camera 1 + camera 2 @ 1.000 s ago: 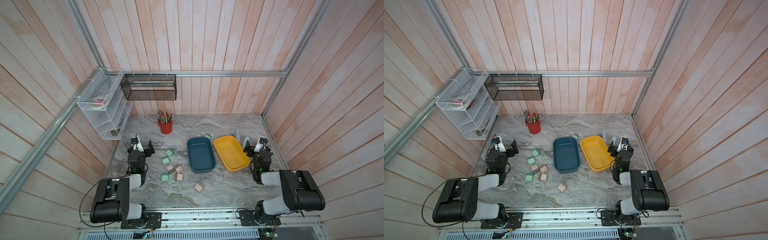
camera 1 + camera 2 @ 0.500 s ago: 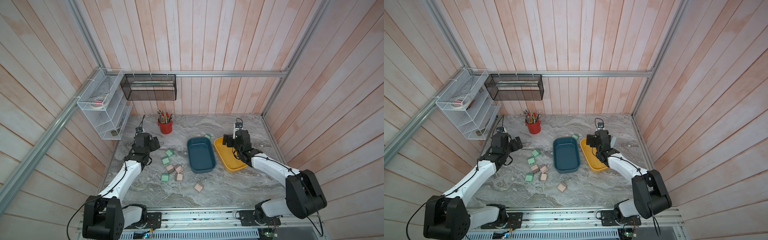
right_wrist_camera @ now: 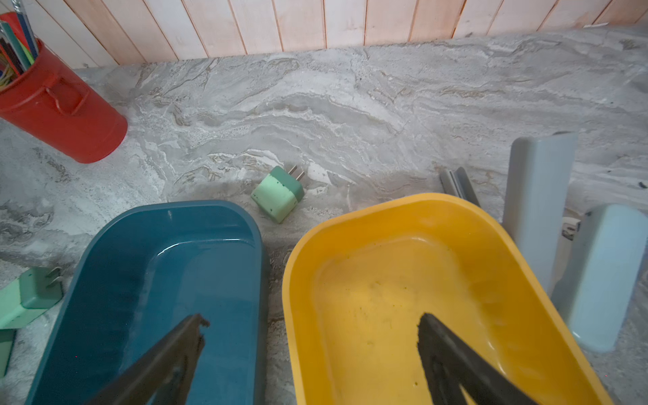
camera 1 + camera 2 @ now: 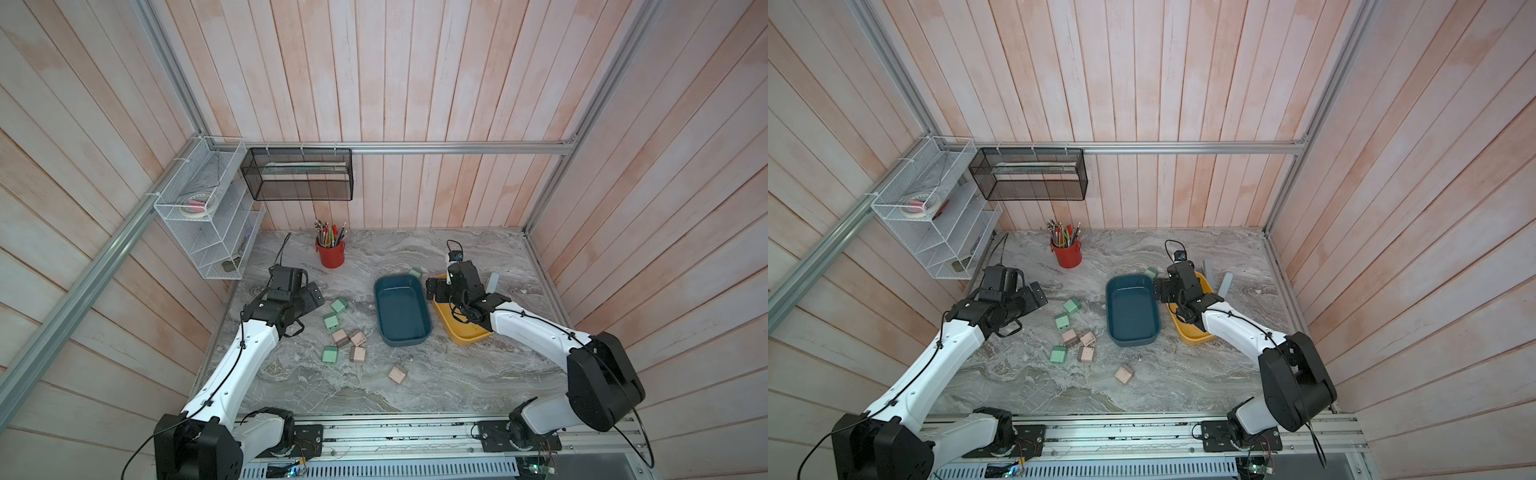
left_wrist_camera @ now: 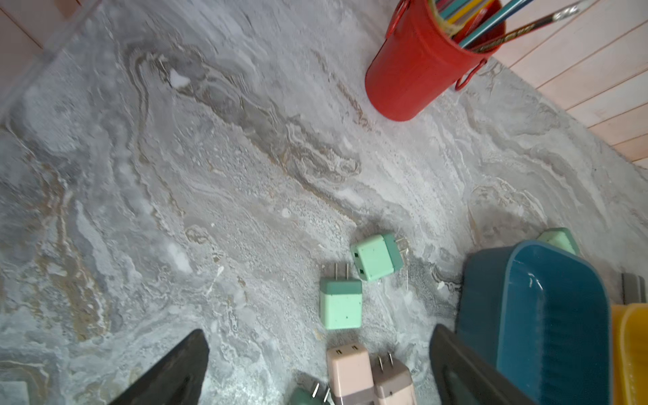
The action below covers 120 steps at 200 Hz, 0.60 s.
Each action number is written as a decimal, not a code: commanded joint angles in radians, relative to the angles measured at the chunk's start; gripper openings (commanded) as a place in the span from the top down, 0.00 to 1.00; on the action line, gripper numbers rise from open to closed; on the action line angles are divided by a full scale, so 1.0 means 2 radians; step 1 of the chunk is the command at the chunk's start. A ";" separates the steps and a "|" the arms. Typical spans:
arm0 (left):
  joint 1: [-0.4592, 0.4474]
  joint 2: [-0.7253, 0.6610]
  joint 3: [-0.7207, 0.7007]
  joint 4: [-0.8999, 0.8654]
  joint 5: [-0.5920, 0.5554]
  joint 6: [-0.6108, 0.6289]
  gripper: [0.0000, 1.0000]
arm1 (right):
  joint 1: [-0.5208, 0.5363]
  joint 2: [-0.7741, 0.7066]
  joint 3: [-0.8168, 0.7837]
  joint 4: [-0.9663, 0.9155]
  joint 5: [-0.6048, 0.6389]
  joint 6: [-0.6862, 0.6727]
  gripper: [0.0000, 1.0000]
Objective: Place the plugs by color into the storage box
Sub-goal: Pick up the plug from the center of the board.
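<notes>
Three mint green plugs (image 4: 331,321) and several pink-beige plugs (image 4: 358,354) lie scattered left of the empty blue storage box (image 4: 402,309). One pink plug (image 4: 398,374) sits alone nearer the front. Another green plug (image 3: 278,193) lies behind the gap between the blue box and the empty yellow storage box (image 3: 403,298). My left gripper (image 4: 311,295) hovers open left of the cluster, and in its wrist view the left gripper (image 5: 319,335) has a green plug (image 5: 341,303) just beyond it. My right gripper (image 3: 312,319) hangs open over the two boxes' adjoining rims, holding nothing.
A red cup of pencils (image 4: 331,253) stands at the back, left of centre. Grey bars (image 3: 540,196) lie beside the yellow box's far right side. A white wire rack (image 4: 208,216) and a black mesh basket (image 4: 297,174) hang on the walls.
Both arms have unfolded from their tucked pose at the front and reached out over the table, the left toward the plug cluster, the right over the boxes. Both grippers stayed open.
</notes>
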 commanded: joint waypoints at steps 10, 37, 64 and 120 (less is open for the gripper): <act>-0.005 0.054 0.012 0.021 0.058 -0.038 0.00 | 0.004 0.011 0.009 -0.021 -0.015 0.018 0.02; -0.015 0.117 0.043 0.042 0.085 -0.003 0.00 | 0.005 0.010 0.004 -0.026 -0.019 0.025 0.02; -0.018 0.173 0.073 0.055 0.116 0.065 0.00 | 0.006 0.010 0.000 -0.030 -0.031 0.032 0.02; -0.028 0.236 0.112 0.056 0.128 0.208 0.00 | 0.005 0.008 -0.015 -0.033 -0.044 0.039 0.02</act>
